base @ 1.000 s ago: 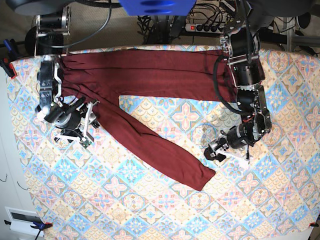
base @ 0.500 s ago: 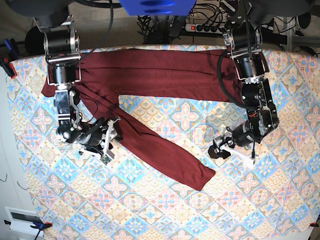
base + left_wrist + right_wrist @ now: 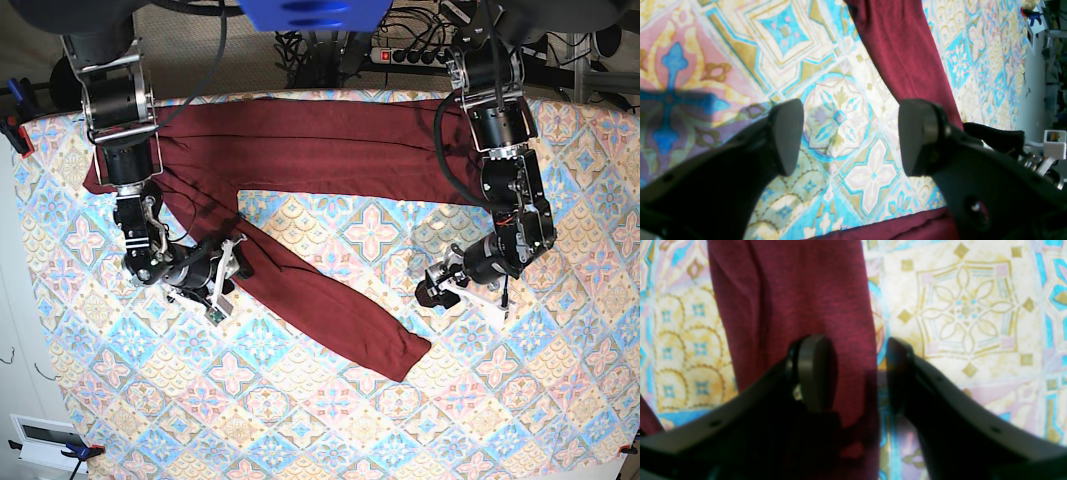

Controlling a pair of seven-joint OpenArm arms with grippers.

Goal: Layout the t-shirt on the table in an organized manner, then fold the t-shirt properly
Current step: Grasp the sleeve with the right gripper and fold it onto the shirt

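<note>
Patterned cloth covers the table (image 3: 330,420), and the t-shirt (image 3: 300,150) lies on it with its body along the far edge and one long sleeve (image 3: 320,300) running diagonally toward the middle. The right gripper (image 3: 858,373) straddles the sleeve's edge, jaws apart, nothing clamped. The left gripper (image 3: 850,136) hangs spread wide over bare cloth, empty. Soft, light knit will likely drape and bunch; pinching at the cuff or a hem seems best.

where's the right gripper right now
In the base view the right gripper is at the left side of the table, jaws straddling the edge of the t-shirt sleeve that runs diagonally toward the middle.
</note>
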